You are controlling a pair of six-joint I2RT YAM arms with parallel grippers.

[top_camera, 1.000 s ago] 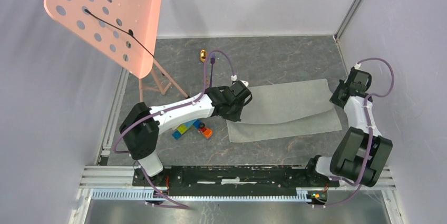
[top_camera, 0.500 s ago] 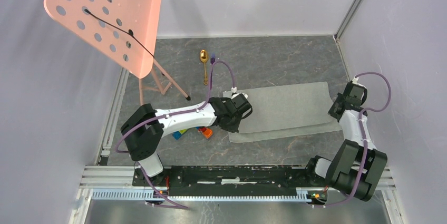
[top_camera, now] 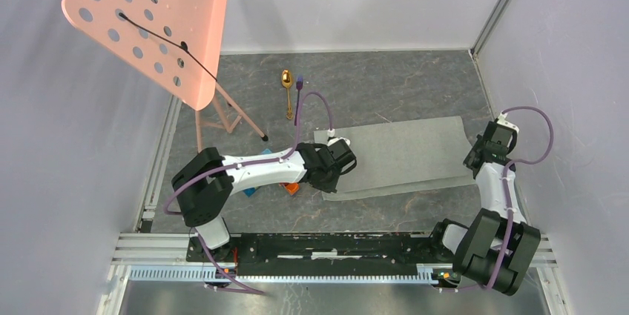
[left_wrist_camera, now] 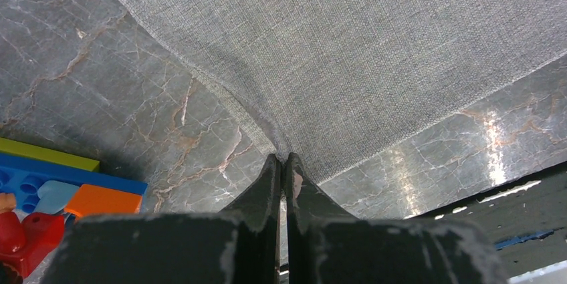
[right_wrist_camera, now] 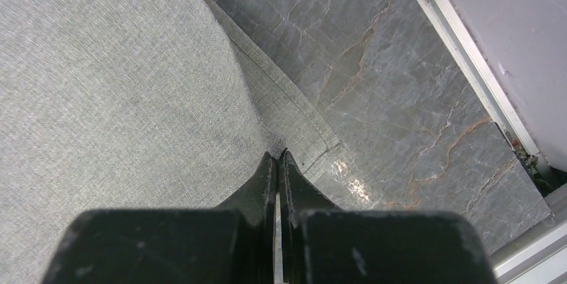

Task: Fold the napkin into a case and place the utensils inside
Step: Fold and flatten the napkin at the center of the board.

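Top view: grey-green napkin [top_camera: 400, 153] lies spread mid-counter, long side running 9 to 3 o'clock. It looks doubled over, with a lower edge peeking out along its near side. Left gripper [top_camera: 331, 176] is at the cloth's 8 o'clock corner and right gripper [top_camera: 473, 161] at its 3 o'clock edge. From up here the fingers are hidden under the wrists. Gold spoon [top_camera: 287, 91] and purple fork [top_camera: 299, 87] lie side by side at 11 o'clock from the napkin, well apart from it, bowl and tines toward the far wall. Toy blocks [top_camera: 291, 187] sit just beside the left arm, at 9 o'clock from the cloth's near corner. Pink perforated stand [top_camera: 148, 26] is at far left. The counter [top_camera: 386, 81] is grey marble.

Left wrist view: left gripper [left_wrist_camera: 282, 161] is clenched, its tips pinching the napkin [left_wrist_camera: 374, 50] at the hem, and the cloth puckers up into the grip. Blue, orange, red and yellow-green blocks [left_wrist_camera: 47, 190] are at 8 o'clock, apart from the cloth. Bare counter [left_wrist_camera: 100, 90] shows at 10 o'clock.

Right wrist view: right gripper [right_wrist_camera: 277, 158] is clenched on the napkin [right_wrist_camera: 100, 97], grasping its stitched hem close to a corner. The cloth fills 9 to 12 o'clock. Marble counter [right_wrist_camera: 401, 97] is at 2 o'clock, with a metal rail [right_wrist_camera: 461, 77] beyond it.
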